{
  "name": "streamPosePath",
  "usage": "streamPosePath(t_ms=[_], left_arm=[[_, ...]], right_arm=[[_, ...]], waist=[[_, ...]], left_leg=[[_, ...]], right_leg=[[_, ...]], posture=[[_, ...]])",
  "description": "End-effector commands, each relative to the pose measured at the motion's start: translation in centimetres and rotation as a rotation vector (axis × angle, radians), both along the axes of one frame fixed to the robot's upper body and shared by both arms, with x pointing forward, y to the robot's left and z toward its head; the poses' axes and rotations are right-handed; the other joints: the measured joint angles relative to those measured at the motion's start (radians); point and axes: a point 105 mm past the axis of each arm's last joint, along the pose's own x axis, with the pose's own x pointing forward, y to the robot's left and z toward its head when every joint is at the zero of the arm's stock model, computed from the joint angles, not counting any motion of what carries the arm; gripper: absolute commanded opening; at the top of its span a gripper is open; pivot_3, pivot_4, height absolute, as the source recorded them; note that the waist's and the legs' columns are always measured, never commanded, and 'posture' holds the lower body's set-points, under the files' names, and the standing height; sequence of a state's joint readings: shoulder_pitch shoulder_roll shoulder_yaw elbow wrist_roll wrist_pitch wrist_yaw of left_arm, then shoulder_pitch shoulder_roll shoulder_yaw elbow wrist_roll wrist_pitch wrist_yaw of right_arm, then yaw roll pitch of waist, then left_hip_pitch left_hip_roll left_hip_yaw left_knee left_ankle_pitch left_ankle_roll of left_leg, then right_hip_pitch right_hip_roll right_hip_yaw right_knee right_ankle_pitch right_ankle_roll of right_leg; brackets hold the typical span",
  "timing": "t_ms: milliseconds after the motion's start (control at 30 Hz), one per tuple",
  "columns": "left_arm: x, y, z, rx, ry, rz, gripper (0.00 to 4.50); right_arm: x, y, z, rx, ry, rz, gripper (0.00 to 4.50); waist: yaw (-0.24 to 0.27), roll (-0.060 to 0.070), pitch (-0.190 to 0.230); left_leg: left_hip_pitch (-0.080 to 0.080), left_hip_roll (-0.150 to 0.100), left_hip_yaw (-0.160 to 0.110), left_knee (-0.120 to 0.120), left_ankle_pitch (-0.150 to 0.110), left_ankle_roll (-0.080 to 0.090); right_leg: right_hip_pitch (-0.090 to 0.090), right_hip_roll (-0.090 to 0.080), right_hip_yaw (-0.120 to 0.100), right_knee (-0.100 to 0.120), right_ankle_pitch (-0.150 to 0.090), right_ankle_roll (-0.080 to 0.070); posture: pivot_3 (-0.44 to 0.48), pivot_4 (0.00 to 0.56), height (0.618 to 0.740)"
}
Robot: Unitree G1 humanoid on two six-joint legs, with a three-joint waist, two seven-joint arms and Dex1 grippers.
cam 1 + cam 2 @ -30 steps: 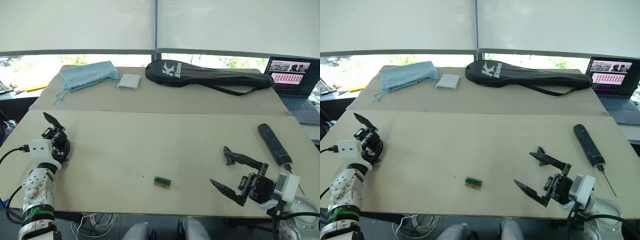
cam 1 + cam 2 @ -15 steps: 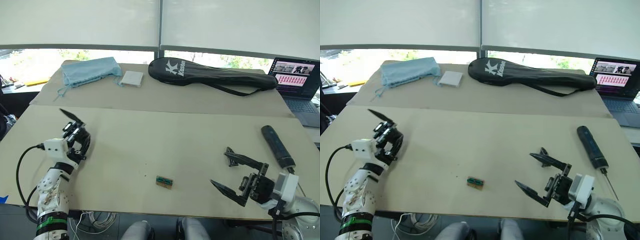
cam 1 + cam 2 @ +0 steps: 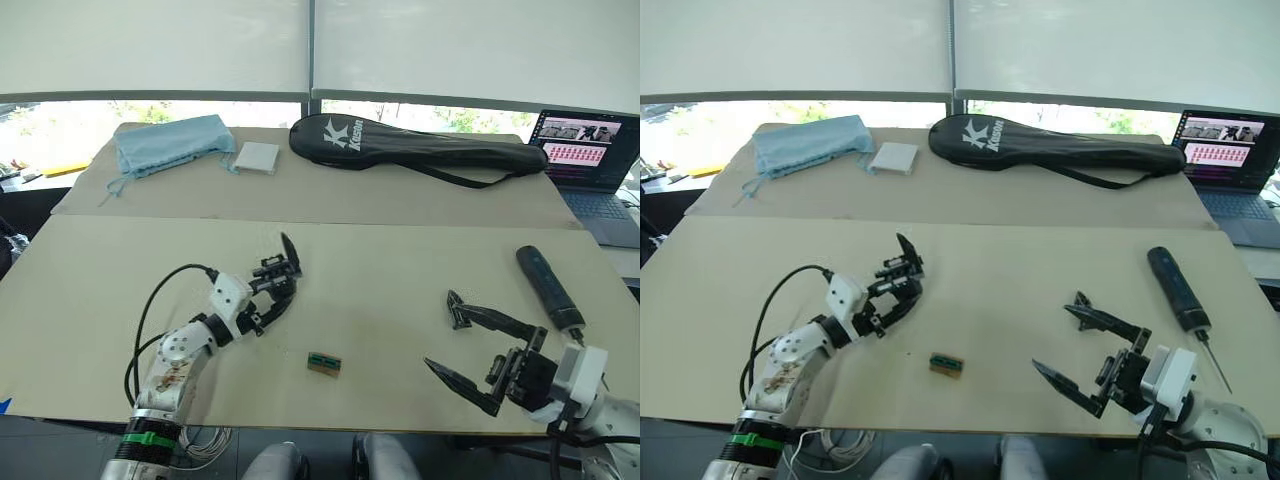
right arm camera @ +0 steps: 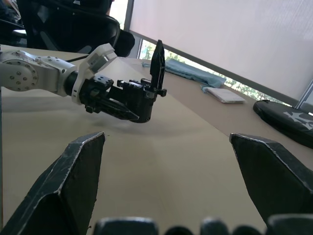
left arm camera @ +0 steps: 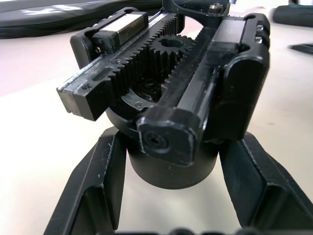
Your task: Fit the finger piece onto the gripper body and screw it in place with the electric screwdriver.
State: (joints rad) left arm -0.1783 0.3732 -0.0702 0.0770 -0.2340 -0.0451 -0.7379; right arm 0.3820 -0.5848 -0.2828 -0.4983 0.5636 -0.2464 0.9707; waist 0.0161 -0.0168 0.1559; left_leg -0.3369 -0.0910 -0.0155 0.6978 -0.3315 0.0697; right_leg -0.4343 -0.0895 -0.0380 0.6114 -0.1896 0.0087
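We see the gripper body (image 3: 277,277) held in the left gripper (image 3: 262,299) over the table (image 3: 380,270), left of centre. The small block (image 3: 324,363) lies nearer us; the electric screwdriver (image 3: 548,288) lies far right, behind the right gripper (image 3: 455,338).

We note a black gripper body (image 3: 272,283), a black electric screwdriver (image 3: 545,286) and a black racket bag (image 3: 415,154) bearing white lettering. Pale blue cloth (image 3: 172,146) far left, white pad (image 3: 257,158) beside it; tiny green-and-tan block (image 3: 324,363) near centre.
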Motion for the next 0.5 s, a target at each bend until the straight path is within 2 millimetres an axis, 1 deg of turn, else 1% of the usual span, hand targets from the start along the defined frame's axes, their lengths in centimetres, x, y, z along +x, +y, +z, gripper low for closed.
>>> streamPosePath(t_ms=[33, 167, 300, 500], left_arm=[[-0.4, -1.5, 1.3, 0.019, -0.079, -0.085, 2.28], [-0.7, -2.3, 0.6, 0.036, -0.076, -0.12, 2.28], [-0.5, -2.9, -0.1, 0.057, -0.065, -0.134, 2.28], [-0.3, -3.2, -1.4, 0.093, -0.033, -0.145, 2.28]], right_arm=[[-0.7, 0.3, 1.2, -0.025, -0.032, 0.003, 4.5], [-1.2, 0.7, 0.9, -0.058, -0.02, 0.03, 4.5], [-1.2, 1.0, 0.9, -0.054, -0.011, 0.035, 4.5], [-1.2, 0.6, 0.5, -0.066, -0.002, 0.03, 4.5]], waist=[[0.0, 0.0, 0.0], [0.0, 0.0, 0.0], [0.004, 0.001, 0.0], [0.021, 0.002, -0.001]], left_leg=[[0.0, 0.0, 0.0, 0.0, 0.0, 0.0], [0.0, 0.0, 0.0, 0.0, 0.003, 0.005], [0.0, 0.0, 0.0, 0.0, 0.003, 0.005], [0.0, 0.0, 0.0, 0.0, 0.003, 0.006]], right_leg=[[0.0, 0.0, 0.0, 0.0, 0.0, 0.0], [0.0, 0.0, 0.0, 0.0, 0.0, 0.0], [0.0, 0.0, 0.0, 0.0, 0.0, 0.0], [0.001, -0.001, 0.0, 0.0, 0.0, 0.0]], posture=[[0.0, 0.15, 0.74], [0.0, 0.15, 0.74], [0.0, 0.15, 0.74], [0.0, 0.15, 0.74]])
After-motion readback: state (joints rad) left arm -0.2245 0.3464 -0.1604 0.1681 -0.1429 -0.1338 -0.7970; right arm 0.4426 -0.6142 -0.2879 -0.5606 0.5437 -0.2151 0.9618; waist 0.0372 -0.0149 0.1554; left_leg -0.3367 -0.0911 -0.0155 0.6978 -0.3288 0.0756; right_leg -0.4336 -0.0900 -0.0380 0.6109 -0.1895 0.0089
